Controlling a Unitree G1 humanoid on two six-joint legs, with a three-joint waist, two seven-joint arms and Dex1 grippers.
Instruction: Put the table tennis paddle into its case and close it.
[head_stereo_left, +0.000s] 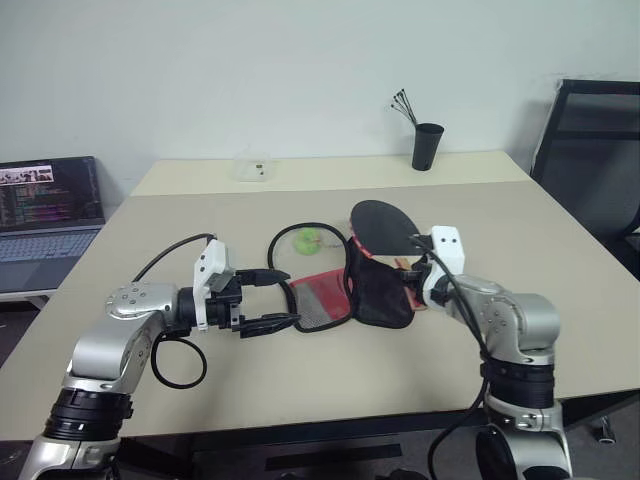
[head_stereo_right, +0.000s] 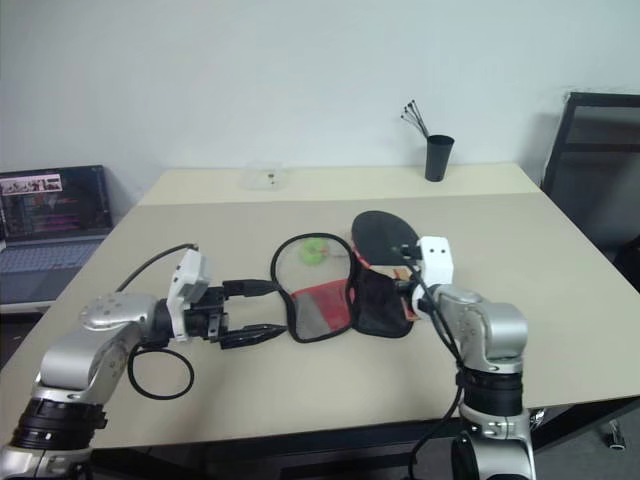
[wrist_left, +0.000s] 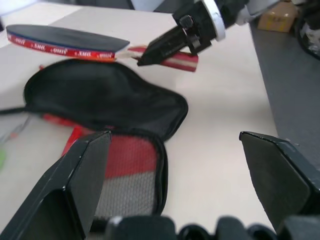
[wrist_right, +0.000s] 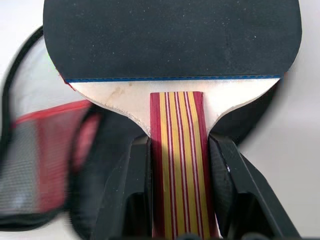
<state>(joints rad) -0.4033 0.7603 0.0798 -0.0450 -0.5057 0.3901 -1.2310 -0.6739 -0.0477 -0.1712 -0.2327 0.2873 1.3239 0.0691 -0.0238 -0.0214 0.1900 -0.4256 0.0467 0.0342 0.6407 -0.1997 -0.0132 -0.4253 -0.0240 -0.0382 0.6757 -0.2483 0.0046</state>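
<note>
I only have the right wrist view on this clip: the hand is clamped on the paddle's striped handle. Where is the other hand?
Observer: The left hand hovers beside the case, on the robot's left of it, its fingers spread wide and gripping nothing.
Operator: Is the case open?
Observer: Yes. It lies unzipped on the table, the red mesh half folded out toward the left hand.
Operator: Is the paddle touching the case?
Observer: In the left wrist view the table tennis paddle is held level above the black half, clear of it.
Operator: Anything inside the case?
Observer: A small green ball shows inside its zip loop.
</note>
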